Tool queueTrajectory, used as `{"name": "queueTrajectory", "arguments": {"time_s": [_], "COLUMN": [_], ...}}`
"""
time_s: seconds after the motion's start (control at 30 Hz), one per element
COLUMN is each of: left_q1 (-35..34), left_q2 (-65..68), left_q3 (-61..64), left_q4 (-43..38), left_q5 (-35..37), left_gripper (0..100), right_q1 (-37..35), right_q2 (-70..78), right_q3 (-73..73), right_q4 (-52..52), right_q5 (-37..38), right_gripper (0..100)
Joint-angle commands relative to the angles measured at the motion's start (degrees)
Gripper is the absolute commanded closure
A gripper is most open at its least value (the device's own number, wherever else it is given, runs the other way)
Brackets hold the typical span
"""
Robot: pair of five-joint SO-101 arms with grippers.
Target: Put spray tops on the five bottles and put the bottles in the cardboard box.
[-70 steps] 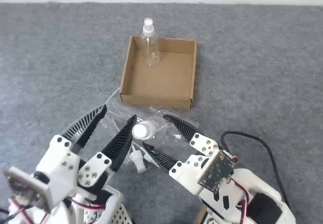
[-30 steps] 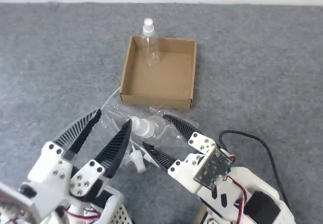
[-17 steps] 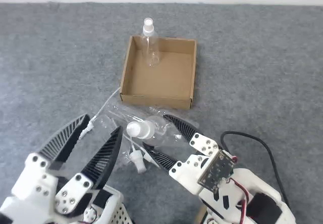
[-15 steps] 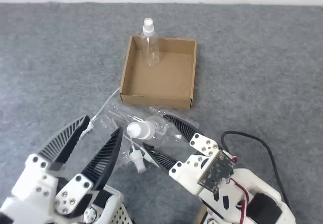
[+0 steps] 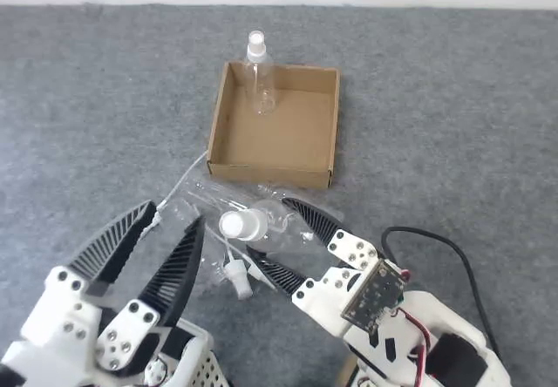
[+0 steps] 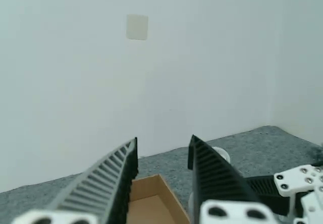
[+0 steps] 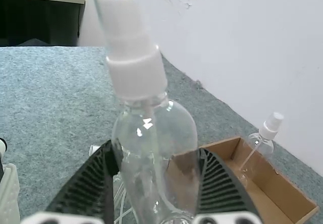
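Right hand (image 7: 155, 151) grasps a clear bottle (image 7: 151, 128) wearing a white spray top (image 7: 133, 67); left hand (image 6: 164, 141) stands released.

Brown box (image 5: 217, 124), clear bottle (image 7: 154, 168) (white top (image 7: 136, 72)), probably grey carpet (image 5: 436, 125)

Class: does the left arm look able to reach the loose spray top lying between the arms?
Probably yes: the spray top lies uncovered beside the open left pincer; the right pincer sits close.
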Motion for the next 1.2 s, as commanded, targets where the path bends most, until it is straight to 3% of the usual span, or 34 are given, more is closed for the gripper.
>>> {"name": "queueTrajectory", "arguments": {"time_s": [0.0,0.27,0.53,1.17], "left_q1": [-0.4,-6.1,4.6,15.6], "left_q2": [0.3,0.3,0.7,0.8], "left_q3": [-1.4,3.3,8.3,11.1], "left_q4": [-0.2,-4.6,-5.5,-5.3], "left_q5": [0.0,2.4,1.9,-0.4], "left_gripper": [86,86,85,85], "right_q1": [-0.6,-0.6,-1.6,-2.7], "right_q2": [-0.1,0.0,0.4,0.5], "right_q3": [-5.0,-6.7,-6.7,-6.3], "right_q4": [-1.9,-1.9,-2.0,-1.9], "right_q5": [-0.4,-0.6,-0.7,-0.5], "right_gripper": [97.9,98.0,98.0,98.0]}}
